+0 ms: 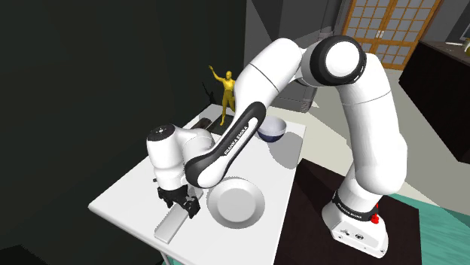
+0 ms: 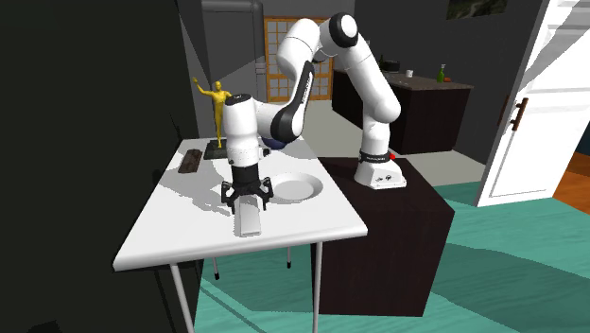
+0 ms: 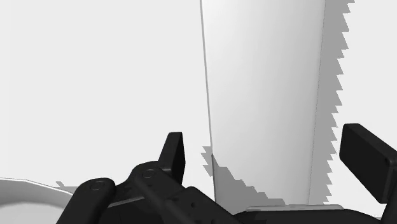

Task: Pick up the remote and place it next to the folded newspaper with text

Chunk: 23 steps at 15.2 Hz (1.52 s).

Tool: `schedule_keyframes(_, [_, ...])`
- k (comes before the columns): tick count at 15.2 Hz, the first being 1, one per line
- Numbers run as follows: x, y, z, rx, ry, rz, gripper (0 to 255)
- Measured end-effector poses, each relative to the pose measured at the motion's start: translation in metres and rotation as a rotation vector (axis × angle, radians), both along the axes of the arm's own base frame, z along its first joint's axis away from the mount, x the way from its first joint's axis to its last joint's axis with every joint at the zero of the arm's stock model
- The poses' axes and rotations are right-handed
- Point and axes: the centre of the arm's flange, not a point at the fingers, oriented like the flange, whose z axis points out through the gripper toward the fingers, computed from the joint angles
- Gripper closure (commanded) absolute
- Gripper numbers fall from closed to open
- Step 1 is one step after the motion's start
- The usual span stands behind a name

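One long, narrow slab, drawn plain pale grey with a smooth face and square edges, is the remote [image 2: 251, 221]; it lies flat at the near edge of the white table [image 2: 317, 225], just left of the plate in the second exterior view. In the shoulder view the remote [image 1: 171, 224] reaches out past the hand toward the table's near rim. One all-black gripper [image 2: 248, 201] hangs over the remote's far end, pointing straight down. In the wrist view the gripper [image 3: 267, 137] has its jaws spread wide, one finger [image 3: 172, 153] just outside each long edge of the remote [image 3: 264, 95], clasping nothing; whether either finger touches it cannot be told. One round, shallow white plate [image 1: 236, 202] sits just beside the hand. One dark, rounded bowl [image 1: 272, 129] stands farther back, partly behind the arm. One golden figurine [image 2: 219, 109] of a person with an arm raised stands upright at the far edge. One dark, flat oblong object [image 2: 190, 162] lies near the far left corner in the second exterior view, well apart from the remote.
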Motion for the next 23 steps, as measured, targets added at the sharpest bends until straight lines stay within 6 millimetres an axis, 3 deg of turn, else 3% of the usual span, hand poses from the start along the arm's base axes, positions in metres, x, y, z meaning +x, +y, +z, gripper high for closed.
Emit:
schedule_keyframes(4, [0.0,0.0,-0.001,0.0,0.0,0.0,0])
schedule_keyframes(5, [0.0,0.0,-0.001,0.0,0.0,0.0,255])
schedule_keyframes(15, [0.0,0.0,-0.001,0.0,0.0,0.0,255])
schedule_keyframes(23, [0.0,0.001,0.036,0.0,0.0,0.0,255])
